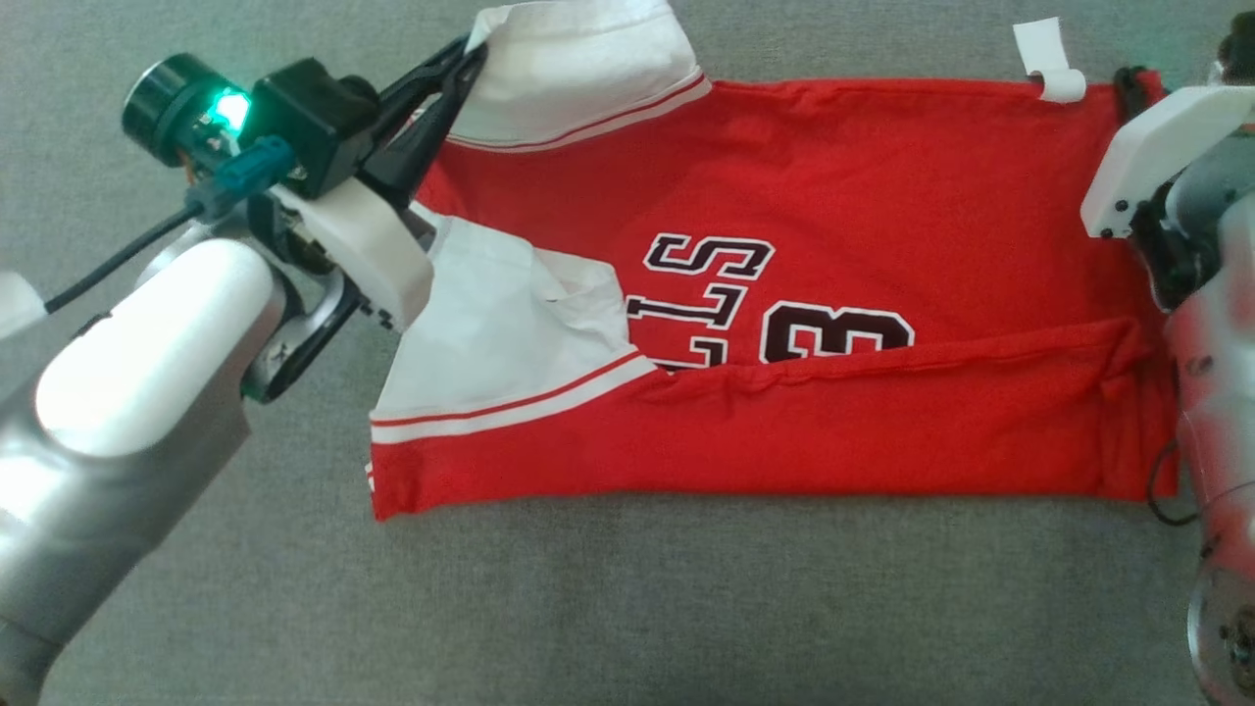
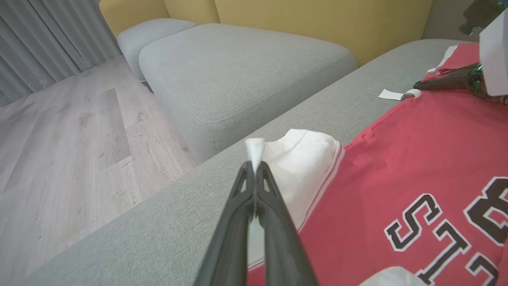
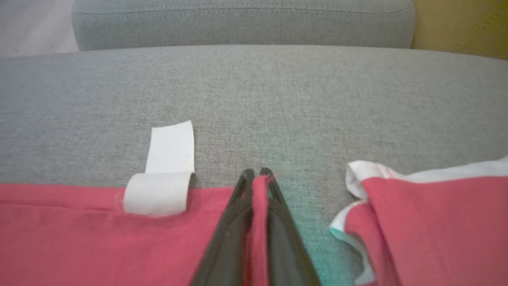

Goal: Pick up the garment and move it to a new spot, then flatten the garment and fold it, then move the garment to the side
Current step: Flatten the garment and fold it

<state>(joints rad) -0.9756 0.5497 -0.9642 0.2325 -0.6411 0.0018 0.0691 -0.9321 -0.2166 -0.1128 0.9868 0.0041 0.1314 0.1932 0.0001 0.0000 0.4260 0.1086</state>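
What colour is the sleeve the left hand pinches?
The sleeve is white with red-striped trim; head view shows it best.

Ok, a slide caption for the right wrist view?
Right claw pinching the edge of the red jersey, beside a white tag.

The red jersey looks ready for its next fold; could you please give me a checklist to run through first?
1. Left gripper shut on the far white sleeve: ok.
2. Right gripper shut on the red edge of the jersey: ok.
3. Near long side folded over the lettering: ok.
4. Near sleeve smooth: not ok, rumpled.
5. Every layer caught by the right gripper: cannot tell.
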